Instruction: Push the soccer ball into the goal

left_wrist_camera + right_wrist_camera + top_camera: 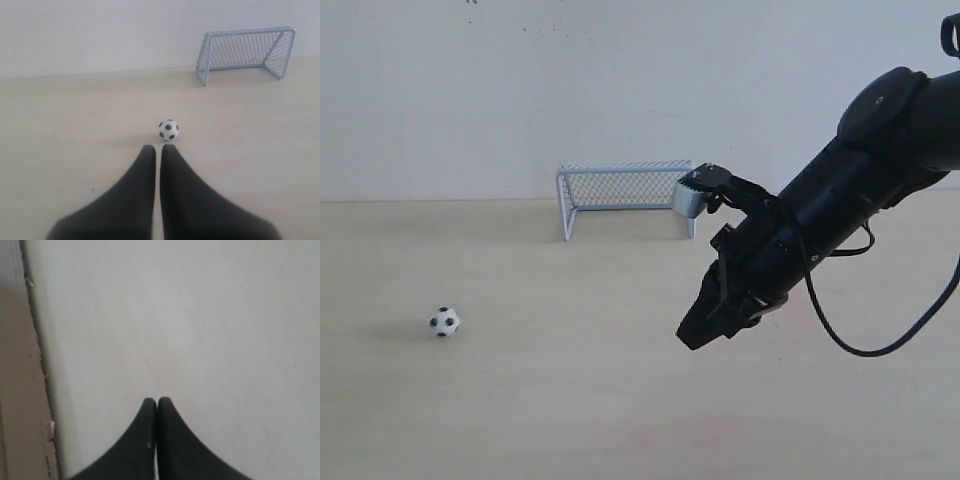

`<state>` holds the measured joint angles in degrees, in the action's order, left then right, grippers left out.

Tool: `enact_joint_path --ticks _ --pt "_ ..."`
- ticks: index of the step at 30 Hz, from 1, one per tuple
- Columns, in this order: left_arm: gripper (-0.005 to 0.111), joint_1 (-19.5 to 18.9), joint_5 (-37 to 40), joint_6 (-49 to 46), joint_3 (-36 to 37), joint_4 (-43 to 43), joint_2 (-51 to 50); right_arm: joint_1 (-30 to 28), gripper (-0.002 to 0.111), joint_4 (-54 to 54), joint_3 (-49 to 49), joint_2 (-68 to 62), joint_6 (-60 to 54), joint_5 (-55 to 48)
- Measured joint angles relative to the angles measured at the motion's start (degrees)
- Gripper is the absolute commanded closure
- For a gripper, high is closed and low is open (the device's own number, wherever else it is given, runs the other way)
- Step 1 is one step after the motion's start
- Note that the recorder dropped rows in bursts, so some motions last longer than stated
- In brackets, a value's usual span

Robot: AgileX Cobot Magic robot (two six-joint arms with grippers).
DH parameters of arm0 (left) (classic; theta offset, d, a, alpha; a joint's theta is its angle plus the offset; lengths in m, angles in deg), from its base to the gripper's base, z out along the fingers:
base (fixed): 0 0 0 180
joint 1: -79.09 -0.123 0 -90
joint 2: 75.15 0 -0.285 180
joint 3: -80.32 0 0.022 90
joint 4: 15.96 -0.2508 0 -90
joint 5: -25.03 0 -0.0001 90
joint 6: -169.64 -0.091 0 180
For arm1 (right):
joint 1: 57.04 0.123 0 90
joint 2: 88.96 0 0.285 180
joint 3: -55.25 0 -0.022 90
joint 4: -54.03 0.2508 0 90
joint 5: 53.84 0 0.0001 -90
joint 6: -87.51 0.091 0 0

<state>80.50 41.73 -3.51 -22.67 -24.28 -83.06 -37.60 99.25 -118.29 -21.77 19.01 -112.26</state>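
The soccer ball (pixel 445 321), tiny and white with black patches, lies on the pale table at the left. The goal (pixel 620 166) stands at the back centre against the wall, its opening facing the front. In the left wrist view the ball (pixel 169 129) sits just beyond the tips of my left gripper (pixel 158 146), apart from them, with the goal (pixel 250 31) farther off to one side. That gripper is shut with nothing held and is outside the exterior view. My right gripper (pixel 698 335) hangs shut and empty above the table's middle, right of the ball; its wrist view (pixel 157 400) shows bare tabletop and a brown, rough-edged strip along the left side.
The right arm (pixel 840 200) reaches in from the upper right, covering the goal's right post, with a black cable (pixel 860 345) looping below it. A white wall (pixel 620 80) rises behind the table (pixel 570 400). The right wrist view shows the table's edge (pixel 37 370).
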Motion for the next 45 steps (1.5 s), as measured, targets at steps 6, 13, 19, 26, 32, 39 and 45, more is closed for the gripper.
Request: enact_joint_path --ticks 6,13,19,26,32,39,45 --pt "0.102 0.0 0.0 0.0 0.0 0.0 0.0 0.0 0.108 -0.61 0.0 0.0 -0.2 9.5" --pt "0.102 0.0 0.0 0.0 0.0 0.0 0.0 0.0 0.108 0.04 0.0 0.0 10.63 8.51" --pt "0.102 0.0 0.0 0.0 0.0 0.0 0.0 0.28 0.108 0.34 0.25 0.0 16.27 6.23" --pt "0.102 0.0 0.0 0.0 0.0 0.0 0.0 6.39 0.108 1.07 9.36 2.65 16.14 28.18" --pt "0.102 0.0 0.0 0.0 0.0 0.0 0.0 9.65 0.108 1.55 19.96 12.3 16.12 43.17" --pt "0.102 0.0 0.0 0.0 0.0 0.0 0.0 9.64 0.108 2.31 30.22 26.86 16.52 52.31" --pt "0.102 0.0 0.0 0.0 0.0 0.0 0.0 9.64 0.108 3.09 41.02 36.38 20.76 63.79"
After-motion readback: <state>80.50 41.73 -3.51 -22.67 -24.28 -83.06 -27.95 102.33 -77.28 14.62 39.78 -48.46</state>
